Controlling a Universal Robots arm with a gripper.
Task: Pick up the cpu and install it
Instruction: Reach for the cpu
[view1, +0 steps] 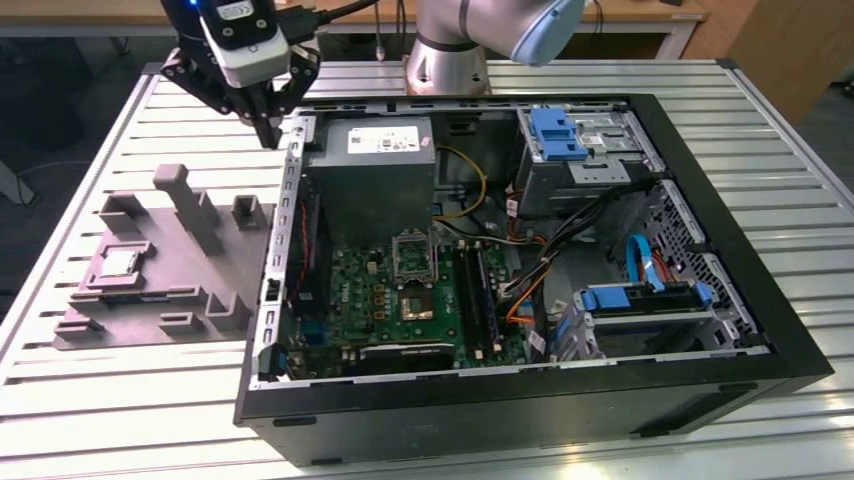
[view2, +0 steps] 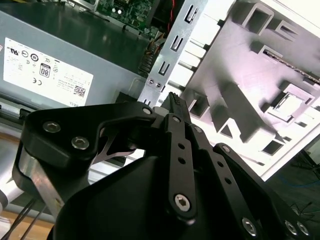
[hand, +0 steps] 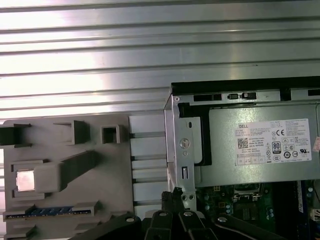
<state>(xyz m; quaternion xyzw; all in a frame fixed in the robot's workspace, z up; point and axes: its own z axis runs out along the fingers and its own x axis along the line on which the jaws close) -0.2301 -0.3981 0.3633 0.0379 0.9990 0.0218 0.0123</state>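
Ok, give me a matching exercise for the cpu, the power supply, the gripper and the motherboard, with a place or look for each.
1 cpu
2 power supply
3 gripper
4 motherboard

a green, inside the case
b in a recess of the grey tray
c shut, at the case's edge
d grey box with a white label

Pairs: 1-b, 2-d, 3-c, 4-a

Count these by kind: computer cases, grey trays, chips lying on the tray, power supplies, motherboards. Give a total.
Computer case: 1
Grey tray: 1
Chip on the tray: 1
Power supply: 1
Motherboard: 1
Total: 5
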